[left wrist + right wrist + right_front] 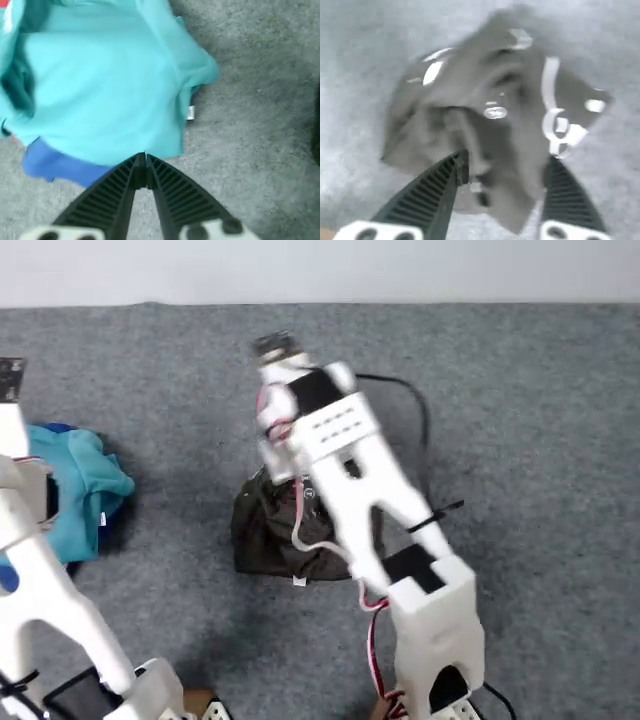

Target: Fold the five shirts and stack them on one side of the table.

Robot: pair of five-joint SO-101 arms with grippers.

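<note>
One grey, felt-like table (540,440) spans my whole high view. The right arm (370,490) stretches up the middle of it, and the left arm (40,580) stands at the near left corner.

The teal shirt (85,495) lies bunched at the table's left side, just beside the left arm. The dark shirt (265,530) lies crumpled near the middle, partly under the right arm and well apart from the teal one. White print shows on it in the right wrist view. A blue shirt (55,165) peeks out from under the teal shirt's edge.

The right gripper (507,175) hangs over the dark shirt with its jaws partly open and closing, both fingers above the heap, holding nothing.

The left gripper (145,162) has its jaws pressed together. The tips meet in the air above the teal shirt's hem, and I cannot tell whether any cloth is caught between them.

A small white label (190,113) sticks out from the teal shirt's edge.
</note>
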